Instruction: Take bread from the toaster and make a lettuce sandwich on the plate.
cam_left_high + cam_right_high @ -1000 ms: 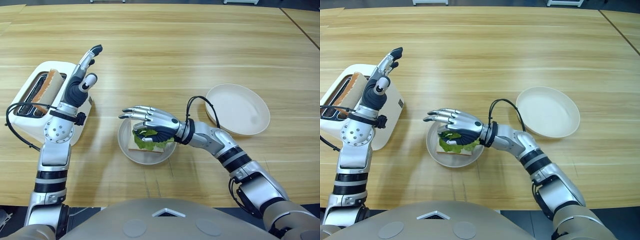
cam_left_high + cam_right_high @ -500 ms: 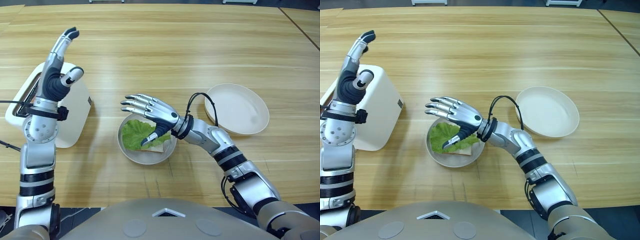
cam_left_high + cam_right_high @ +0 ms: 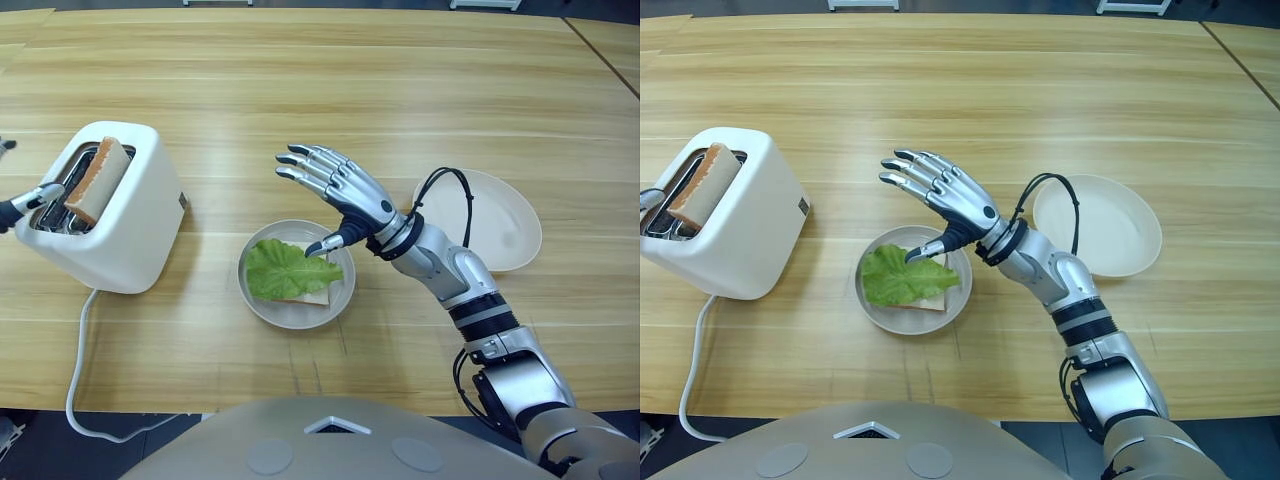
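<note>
A wooden table (image 3: 320, 80) seen from above. The robot's right hand (image 3: 345, 195) hangs over it with its fingers (image 3: 915, 170) spread wide and holding nothing. Just below and nearer than the fingers sits a round plate (image 3: 300, 320), and on it a green lettuce leaf (image 3: 285, 270) lies over a slice of bread (image 3: 320, 294); the thumb tip points down close to the leaf's far edge, and contact cannot be told. Well to the left of the fingers stands a white toaster (image 3: 125, 235) with a second bread slice (image 3: 702, 188) upright in its slot and a white cord (image 3: 78, 345) trailing toward the near edge. To the right of the fingers, behind the wrist, is an empty pale dish (image 3: 1110, 225); the left eye view has the forearm overlapping its rim, the right eye view shows it almost whole. At the left eye view's left edge, part of the left hand (image 3: 22, 203) sits beside the toaster's top; it is open.
</note>
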